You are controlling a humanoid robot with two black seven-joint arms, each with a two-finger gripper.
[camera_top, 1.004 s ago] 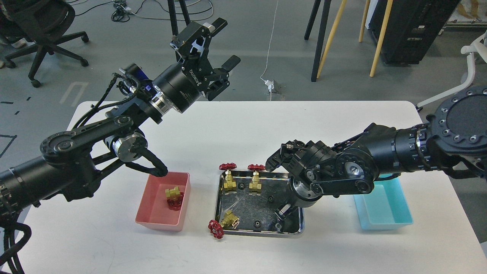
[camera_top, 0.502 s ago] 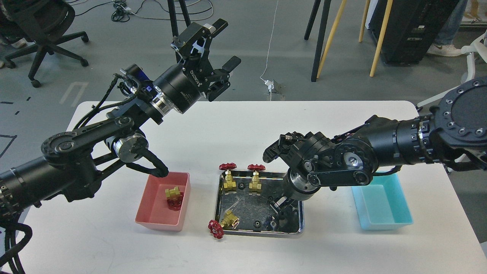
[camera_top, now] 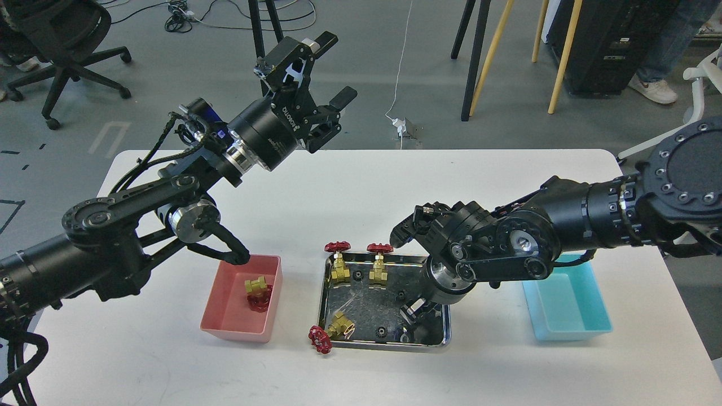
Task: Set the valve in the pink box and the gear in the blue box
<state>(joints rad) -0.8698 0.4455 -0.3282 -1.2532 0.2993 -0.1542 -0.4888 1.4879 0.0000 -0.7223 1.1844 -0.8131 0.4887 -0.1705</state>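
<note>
the right gripper (camera_top: 410, 316) reaches down into the steel tray (camera_top: 445, 332), at its near right corner; its wrist housing covers most of the fingers, so i cannot tell whether the jaws stand apart or together. a black gear (camera_top: 381, 331) lies just left of the gripper on the tray floor; 2 more gears lie farther back. 2 valves lie at the tray's far left, and 1 valve (camera_top: 330, 332) lies tipped over the near left rim. left of the tray, the pink box (camera_top: 231, 330) holds 1 valve. right of the tray, the blue box (camera_top: 569, 330) shows no gear. the left gripper (camera_top: 333, 70) hangs high beyond the tray, jaws apart, holding nothing.

risk: the gear is tiny and flat on polished steel; a closing pinch could skid it away. the tipped valve could roll off if the tray is nudged.

lettering on the left gripper body is slanted and not clearly readable.
</note>
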